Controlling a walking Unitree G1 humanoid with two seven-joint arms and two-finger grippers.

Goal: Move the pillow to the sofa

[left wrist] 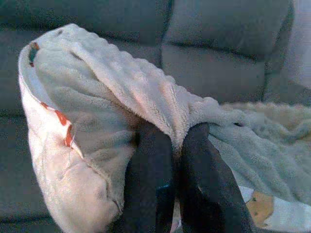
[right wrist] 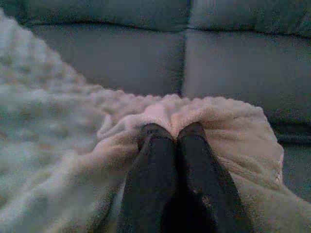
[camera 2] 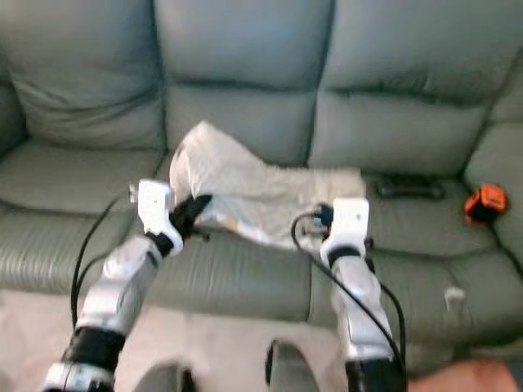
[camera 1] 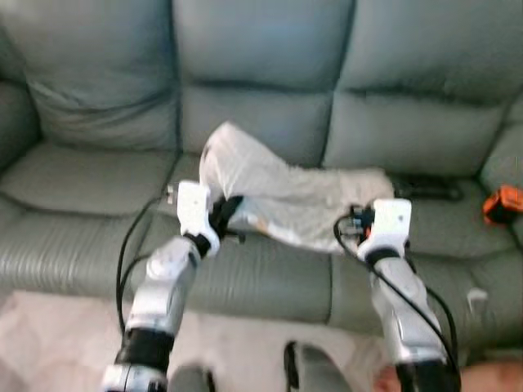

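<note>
A limp white fleecy pillow (camera 1: 278, 184) with small orange marks is held up in the air in front of the grey-green sofa (camera 1: 90, 188). My left gripper (camera 1: 227, 214) is shut on the pillow's left end, its black fingers (left wrist: 148, 174) pinching a fold of fleece. At the right end my right gripper (right wrist: 171, 133) is shut on the pillow's edge, with fingers (right wrist: 197, 165) pressed together under the fabric. The left end of the pillow (left wrist: 92, 97) stands raised above the seat.
A black remote (camera 1: 425, 188) lies on the right seat behind the pillow. An orange and black object (camera 1: 502, 204) sits at the sofa's far right. Pale rug (camera 1: 49, 343) covers the floor before the sofa. The left seat cushion (camera 1: 73, 180) is bare.
</note>
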